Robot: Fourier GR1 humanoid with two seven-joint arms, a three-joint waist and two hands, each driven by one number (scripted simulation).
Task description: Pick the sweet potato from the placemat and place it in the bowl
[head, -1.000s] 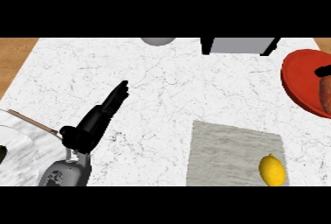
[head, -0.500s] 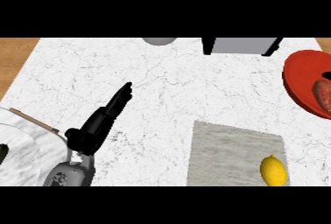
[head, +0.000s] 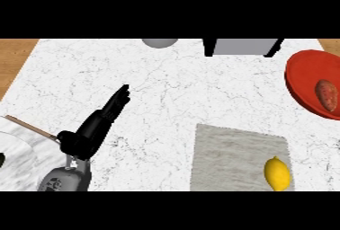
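Sweet potato (head: pixel 326 95) lies inside the red bowl (head: pixel 300 85) at the counter's (head: pixel 179 85) right edge, lemon (head: pixel 277 173) alone on the grey placemat (head: pixel 229 157), left hand (head: pixel 100 121) released with straight fingers over the marble, holding nothing, right hand out of sight.

One sweet potato (head: pixel 326 95), one red bowl (head: pixel 302 78), one lemon (head: pixel 277 173), one grey placemat (head: pixel 229 155), one hand (head: pixel 100 125).

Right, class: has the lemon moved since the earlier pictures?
No. The lemon lies in the same spot as before, near the lower right corner of the grey placemat.
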